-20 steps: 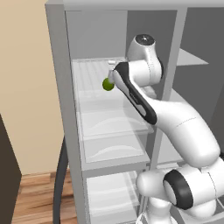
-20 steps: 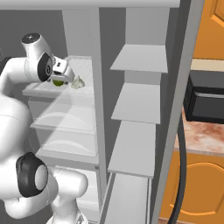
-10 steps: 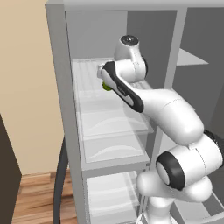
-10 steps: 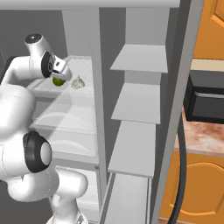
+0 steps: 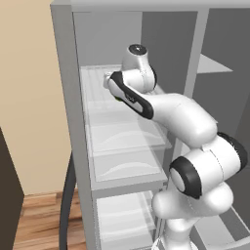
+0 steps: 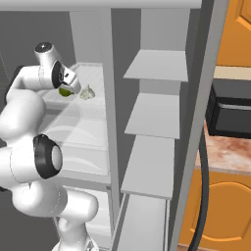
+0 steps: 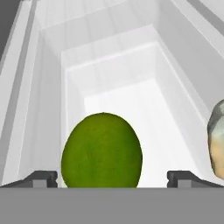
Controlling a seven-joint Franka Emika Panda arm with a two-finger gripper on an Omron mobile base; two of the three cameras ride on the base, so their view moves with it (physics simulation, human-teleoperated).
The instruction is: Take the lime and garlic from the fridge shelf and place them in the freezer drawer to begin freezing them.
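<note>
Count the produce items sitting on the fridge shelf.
2: the lime between the pincer's open fingertips, and the garlic just beside it. Others may hide behind the arm.

Grey open cabinet frame (image 5: 66, 97) with tall uprights and plain grey inner walls. To its left, flat beige wall (image 5: 29, 88); below, strip of reddish wood floor (image 5: 41, 222) and a dark panel edge (image 5: 7, 195) at far left. Black door handle beside the frame. On the right side, stacked plain grey ledges (image 6: 157, 66), orange door panelling (image 6: 235, 29), mottled stone counter (image 6: 228, 154) carrying a black appliance (image 6: 230, 108). Even, shadowless lighting.
</note>
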